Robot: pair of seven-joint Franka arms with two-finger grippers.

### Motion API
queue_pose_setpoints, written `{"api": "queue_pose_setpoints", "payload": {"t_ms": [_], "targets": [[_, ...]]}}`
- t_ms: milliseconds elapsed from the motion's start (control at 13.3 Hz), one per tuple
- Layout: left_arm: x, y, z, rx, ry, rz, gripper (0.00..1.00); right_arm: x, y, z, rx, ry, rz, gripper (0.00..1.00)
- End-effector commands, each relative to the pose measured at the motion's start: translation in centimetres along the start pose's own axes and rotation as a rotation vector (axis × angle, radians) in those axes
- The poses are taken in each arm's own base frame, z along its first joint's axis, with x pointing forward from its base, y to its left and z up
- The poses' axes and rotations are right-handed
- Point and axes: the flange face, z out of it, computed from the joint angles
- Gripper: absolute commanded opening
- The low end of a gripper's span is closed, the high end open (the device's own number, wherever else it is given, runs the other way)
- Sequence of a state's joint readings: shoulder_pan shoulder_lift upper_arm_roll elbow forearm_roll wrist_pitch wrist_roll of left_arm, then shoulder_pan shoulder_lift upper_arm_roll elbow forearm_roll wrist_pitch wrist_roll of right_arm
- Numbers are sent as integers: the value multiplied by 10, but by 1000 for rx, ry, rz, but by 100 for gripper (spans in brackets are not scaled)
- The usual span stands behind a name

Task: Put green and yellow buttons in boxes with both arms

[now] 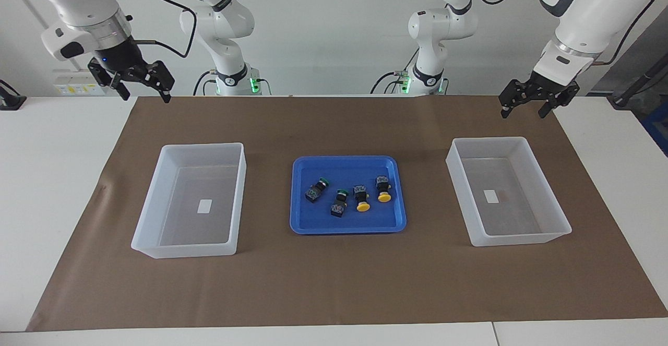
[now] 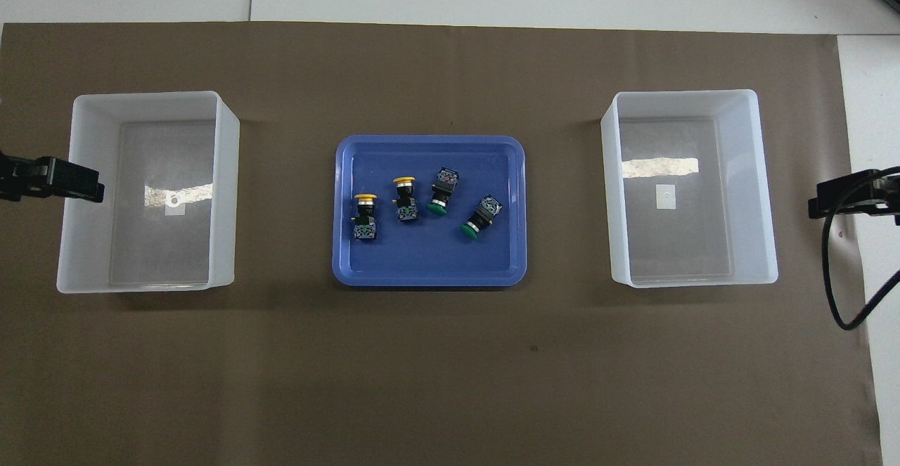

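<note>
on the blue tray [image 1: 302,221] in the middle of the brown mat [image 1: 334,283] lie all 4 buttons, so no step of the task is done yet. taking the tray as landmark: the 2 green buttons [image 1: 316,190] [image 1: 339,203] are in the half of the tray toward the right arm's end of the table, and the 2 yellow buttons [image 1: 361,198] [image 1: 383,189] are in the half toward the left arm's end. each button lies on its side, with its long axis running roughly from the robots' edge of the tray to the edge away from them, the yellow caps pointing away from the robots and the green caps toward them.

1 box [image 1: 151,221] stands beside the tray toward the right arm's end, the second box [image 1: 553,215] stands beside the tray toward the left arm's end. both hold only a small white label.

the right gripper [image 1: 140,84] hangs high, about midway between the mat's front and back, well apart from the tray on the side of the first box; its fingers are spread and hold nothing. the left gripper [image 1: 526,104] hangs the same way near the second box, also spread and holding nothing.

my judgement: the green pair is nearer to the right arm and the yellow pair nearer to the left arm, so each arm should come toward the tray and down, and close across the short width of a black body.
</note>
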State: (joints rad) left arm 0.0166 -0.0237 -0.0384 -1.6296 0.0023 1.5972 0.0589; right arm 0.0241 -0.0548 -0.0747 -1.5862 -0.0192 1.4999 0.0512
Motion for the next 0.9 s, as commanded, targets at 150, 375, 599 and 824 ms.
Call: {"api": "queue_pose_setpoints", "payload": {"t_ms": [150, 375, 599, 824], "targets": [[-8, 4, -4, -12, -3, -13, 100, 7, -38, 14, 24, 57, 55, 100], [-8, 7, -1, -12, -5, -7, 100, 19, -82, 49, 40, 117, 81, 100], [-11, 13, 4, -11, -12, 2, 100, 44, -148, 94, 50, 121, 167, 100], [-7, 31, 7, -10, 16, 33, 100, 61, -219, 140, 70, 146, 246, 100]]}}
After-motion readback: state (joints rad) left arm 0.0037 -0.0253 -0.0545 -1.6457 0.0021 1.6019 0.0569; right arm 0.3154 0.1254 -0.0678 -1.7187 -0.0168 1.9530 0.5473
